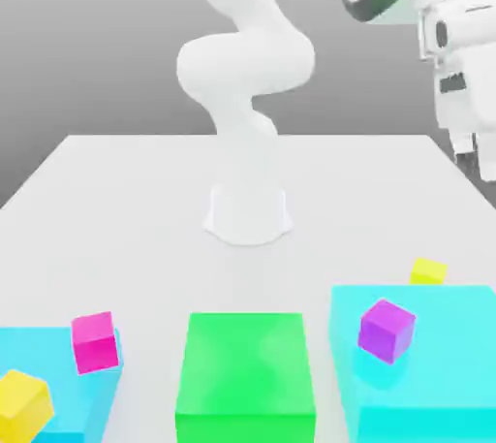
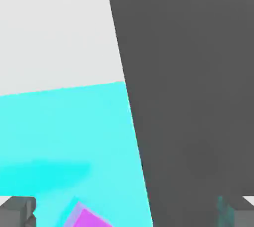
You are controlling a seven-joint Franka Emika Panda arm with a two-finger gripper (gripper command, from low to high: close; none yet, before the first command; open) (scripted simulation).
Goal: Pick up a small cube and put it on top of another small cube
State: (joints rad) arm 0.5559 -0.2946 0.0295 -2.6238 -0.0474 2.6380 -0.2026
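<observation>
The small lemon-yellow cube (image 1: 427, 271) rests on the white table (image 1: 126, 208), just behind the big cyan block (image 1: 436, 383) at the exterior view's right. The magenta-pink small cube (image 1: 95, 341) sits tilted on another cyan block (image 1: 58, 359) at the exterior view's left. My gripper (image 1: 467, 155) hangs high over the table's right edge, well above the lemon-yellow cube. In the hand view the gripper (image 2: 126, 216) is open, its two fingers (image 2: 17, 211) far apart with nothing between them, looking down on the cyan block (image 2: 69, 136).
A purple-violet small cube (image 1: 387, 330) lies on the right cyan block, its corner also in the hand view (image 2: 87, 217). A golden-yellow small cube (image 1: 21, 404) sits on the left cyan block. A big green block (image 1: 246, 373) stands front centre, the arm's base (image 1: 248, 213) mid-table.
</observation>
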